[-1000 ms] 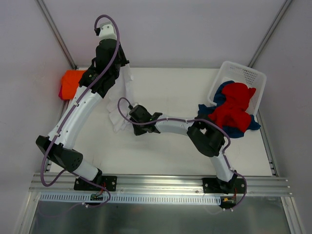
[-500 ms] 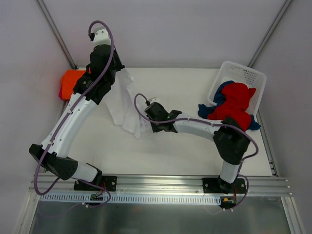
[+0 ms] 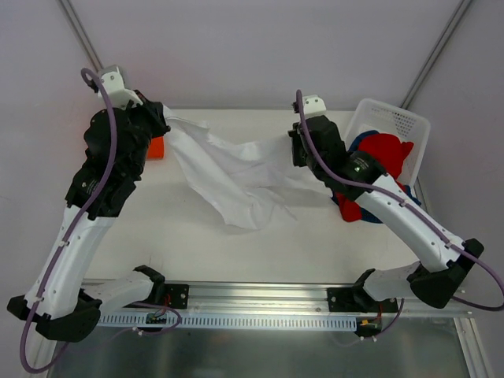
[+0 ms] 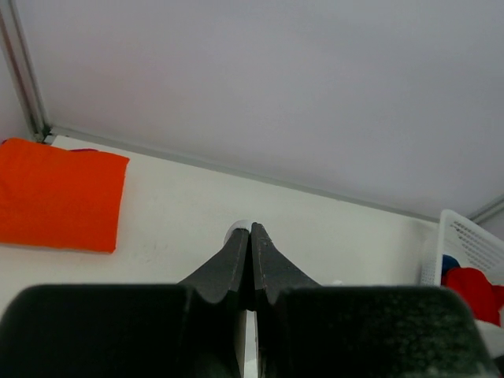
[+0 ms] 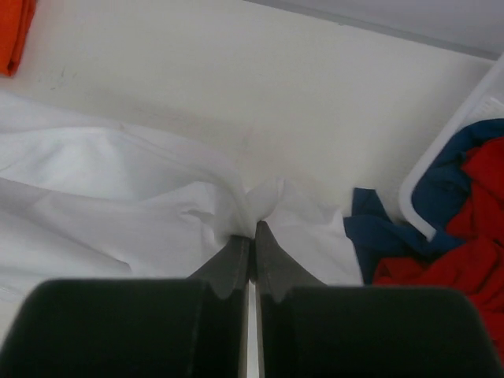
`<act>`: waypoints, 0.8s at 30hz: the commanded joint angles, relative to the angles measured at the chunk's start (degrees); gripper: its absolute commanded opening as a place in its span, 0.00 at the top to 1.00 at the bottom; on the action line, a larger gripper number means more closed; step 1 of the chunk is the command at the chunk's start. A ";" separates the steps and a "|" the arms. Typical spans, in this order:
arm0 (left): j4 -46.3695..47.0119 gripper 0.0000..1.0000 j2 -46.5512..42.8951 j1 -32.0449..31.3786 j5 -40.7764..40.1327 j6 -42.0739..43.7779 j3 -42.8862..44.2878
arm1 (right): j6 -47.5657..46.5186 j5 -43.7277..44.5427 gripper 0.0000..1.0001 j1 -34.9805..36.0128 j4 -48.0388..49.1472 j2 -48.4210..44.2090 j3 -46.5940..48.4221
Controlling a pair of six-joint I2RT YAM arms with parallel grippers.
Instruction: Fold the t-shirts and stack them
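Across table centre, white t-shirt [image 3: 236, 169]: strung between both arms, long axis left-right across frame. Middle sags; lowest fold, centre-bottom, looks to touch table [image 3: 315, 252].
Left fingers [image 4: 252, 235]: pressed shut, no gap, sliver of white cloth at tips. Top view shows shirt's left end running into them at upper left.
Right fingers [image 5: 253, 236]: shut tight on pinched bunch of shirt's right end, upper centre-right of top view.
Key relation: cloth lies between the two grips, one arm per end, neither nearer. Sag hangs toward frame bottom, so laying flat prob. needs both ends lowered together w/ cloth kept taut.
Orange t-shirt [image 4: 59, 193]: folded flat, upper-left table corner, apart from the sag; mostly hidden by left arm in top view.
Basket [image 3: 398, 120]: upper right, holds red t-shirt [image 3: 386, 153] over blue t-shirt [image 5: 378, 236]; both spill over rim onto table.
Step (my read): shirt spread in air, not yet laid; fold not begun.
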 commanded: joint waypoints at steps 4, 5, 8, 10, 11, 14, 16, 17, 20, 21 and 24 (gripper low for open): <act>-4.07 1.00 -8.14 -0.35 13.49 0.56 3.03 | -8.15 7.73 1.00 -0.49 -10.61 -4.34 12.84; -5.21 1.00 -8.93 -0.35 15.09 0.39 3.83 | -9.37 8.96 0.99 -0.49 -10.88 -7.05 13.55; -8.64 1.00 -12.18 -0.35 22.21 0.12 6.99 | -10.44 9.67 0.99 -0.49 -11.41 -13.98 15.31; -10.92 1.00 -14.20 -0.44 29.04 0.29 9.79 | -11.76 7.06 1.00 -0.49 -11.58 -17.87 15.84; -11.80 1.00 -15.60 -0.44 32.39 0.38 11.73 | -13.50 5.21 0.99 -0.49 -12.19 -21.63 16.80; -12.16 1.00 -17.63 -0.35 45.19 0.30 14.37 | -16.32 -5.94 1.00 -0.49 -13.69 -27.01 19.26; -12.08 1.00 -19.57 -0.35 51.90 -0.58 17.10 | -17.12 -14.97 0.99 -0.49 -13.69 -32.63 19.27; -12.07 1.00 -20.18 -0.44 55.94 -1.02 17.98 | -16.95 -17.98 1.00 -0.49 -13.69 -34.39 19.27; -11.90 1.00 -22.03 -0.35 57.56 -2.43 20.71 | -15.54 -28.62 0.99 -0.49 -11.59 -40.81 17.00; -11.90 1.00 -22.56 -0.35 57.91 -3.04 21.49 | -15.10 -31.00 1.00 -0.49 -9.58 -43.26 14.81; -11.72 1.00 -21.95 -0.35 59.66 -3.75 22.99 | -13.26 -35.14 0.99 -0.67 -7.28 -45.39 11.46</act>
